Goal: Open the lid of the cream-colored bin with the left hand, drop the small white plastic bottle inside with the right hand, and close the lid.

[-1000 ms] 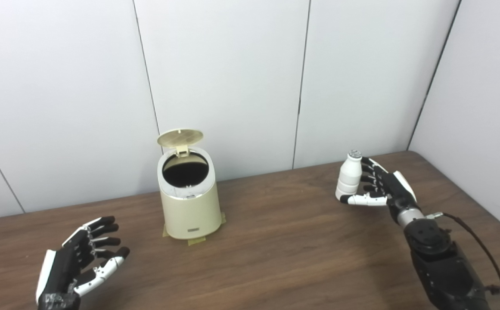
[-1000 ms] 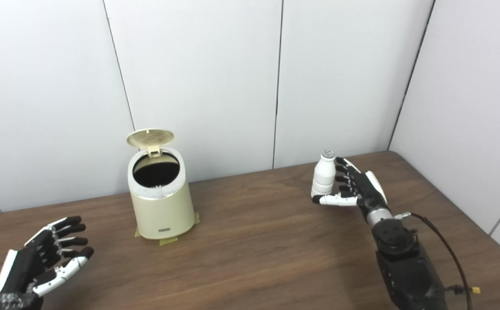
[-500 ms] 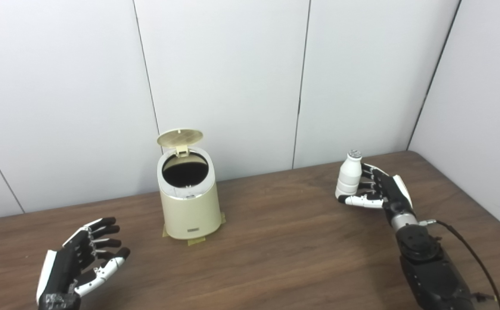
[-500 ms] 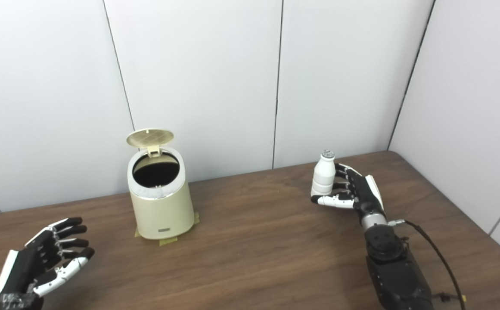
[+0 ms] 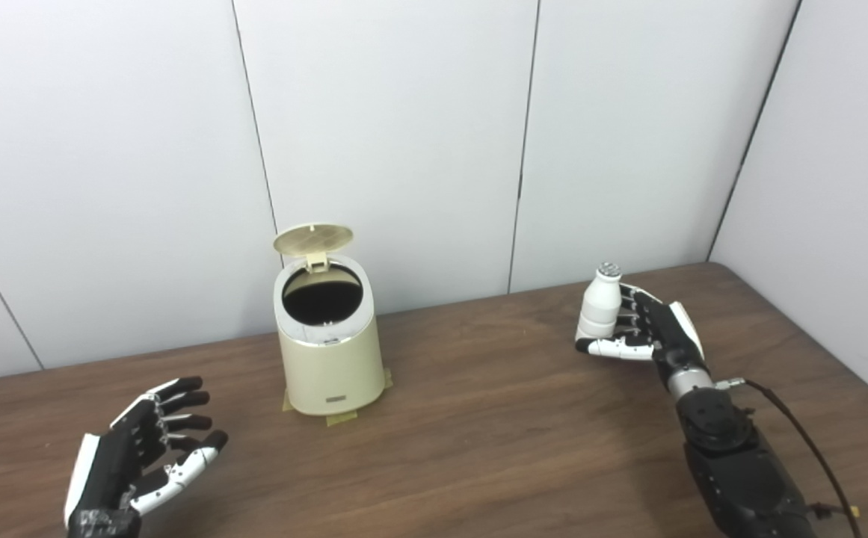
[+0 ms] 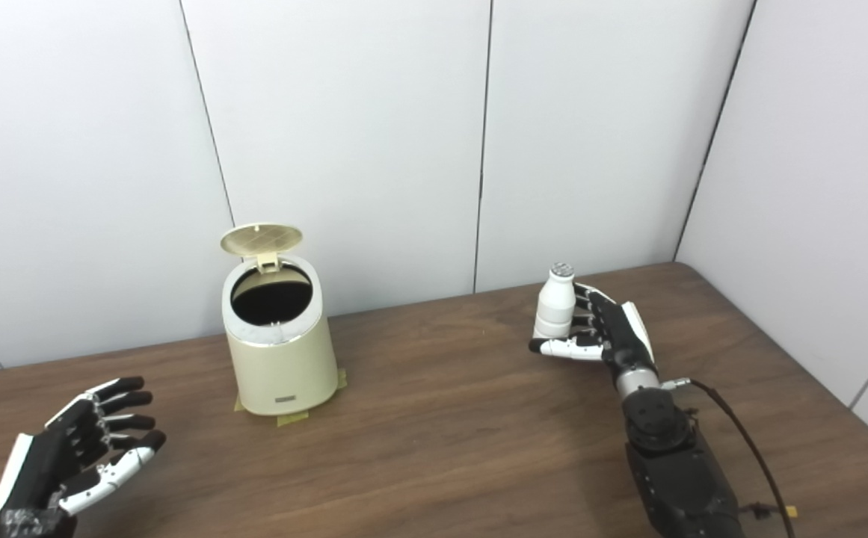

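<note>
- Bottle (image 5: 599,302): small, white, ribbed body, narrow neck, silvery cap; upright, standing on the table (image 5: 478,448) on the right side, well apart from the bin.
- Right hand (image 5: 647,332): fingers wrapped round the bottle, thumb across the front of its base.
- Left hand (image 5: 142,448): fingers spread, holding nothing, near left.
- Bin (image 5: 327,351): cream, lid (image 5: 312,239) flipped up, dark inside.

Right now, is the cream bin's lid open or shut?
Open. The lid stands tipped back behind the bin, and the dark round opening is fully exposed.
</note>
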### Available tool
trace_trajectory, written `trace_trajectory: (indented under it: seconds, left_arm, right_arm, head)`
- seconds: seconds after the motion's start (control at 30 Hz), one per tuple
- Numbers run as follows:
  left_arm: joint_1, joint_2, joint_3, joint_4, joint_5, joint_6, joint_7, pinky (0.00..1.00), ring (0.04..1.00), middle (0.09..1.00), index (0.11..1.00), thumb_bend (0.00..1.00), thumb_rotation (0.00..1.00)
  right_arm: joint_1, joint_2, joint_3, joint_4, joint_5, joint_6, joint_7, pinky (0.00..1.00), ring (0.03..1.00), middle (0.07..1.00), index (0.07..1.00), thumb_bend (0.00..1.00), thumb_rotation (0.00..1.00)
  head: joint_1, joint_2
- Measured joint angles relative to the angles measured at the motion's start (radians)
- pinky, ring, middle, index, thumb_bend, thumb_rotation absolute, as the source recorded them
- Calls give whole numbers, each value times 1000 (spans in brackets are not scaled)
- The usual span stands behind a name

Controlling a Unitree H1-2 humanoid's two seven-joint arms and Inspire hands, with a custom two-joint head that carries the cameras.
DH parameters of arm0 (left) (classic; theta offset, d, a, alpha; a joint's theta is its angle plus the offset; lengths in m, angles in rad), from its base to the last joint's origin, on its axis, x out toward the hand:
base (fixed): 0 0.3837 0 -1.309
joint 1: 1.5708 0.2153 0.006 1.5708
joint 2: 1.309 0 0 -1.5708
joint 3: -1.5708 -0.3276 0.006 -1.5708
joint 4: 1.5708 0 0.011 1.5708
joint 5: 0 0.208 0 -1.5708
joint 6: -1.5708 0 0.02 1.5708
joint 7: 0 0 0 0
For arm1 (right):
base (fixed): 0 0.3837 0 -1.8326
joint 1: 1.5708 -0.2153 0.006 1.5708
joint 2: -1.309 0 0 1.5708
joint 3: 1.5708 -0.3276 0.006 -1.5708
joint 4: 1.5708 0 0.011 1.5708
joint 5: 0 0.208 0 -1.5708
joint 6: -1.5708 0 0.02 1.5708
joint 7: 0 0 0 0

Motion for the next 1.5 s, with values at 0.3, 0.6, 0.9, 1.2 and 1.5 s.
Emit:
trace_trajectory:
  seconds: [0.3, 0.6, 0.9, 1.2, 1.5]
  left_arm:
    - [0, -1, 1, 0, 0, 0, -13, 517, 627, 723, 758, 579, 0]
    - [0, -1, 1, 0, 0, 0, -14, 512, 617, 722, 755, 584, 0]
    - [0, -3, 1, 1, 0, 0, -15, 514, 614, 723, 751, 588, 0]
    - [0, -8, -4, 6, 1, -1, -14, 495, 600, 722, 748, 573, 0]
    - [-1, -27, -12, 45, 13, -19, -4, 530, 632, 710, 733, 600, 0]
  right_arm:
    - [-17, 9, 1, 47, -22, -50, -70, 292, 361, 442, 538, 527, 0]
    - [-28, 13, 7, 64, -39, -78, -108, 267, 317, 425, 526, 521, 0]
    - [-18, 21, 18, 13, -61, -80, -127, 294, 342, 429, 531, 520, 0]
    - [-15, 78, 83, -353, -87, 12, -80, 347, 393, 445, 524, 523, 0]
    - [-95, 108, 163, -458, -160, 93, -17, 335, 397, 461, 524, 521, 0]
  head:
    - [0, 0]
    - [5, 8]
    - [21, 11]
    - [57, 3]
    - [127, -15]
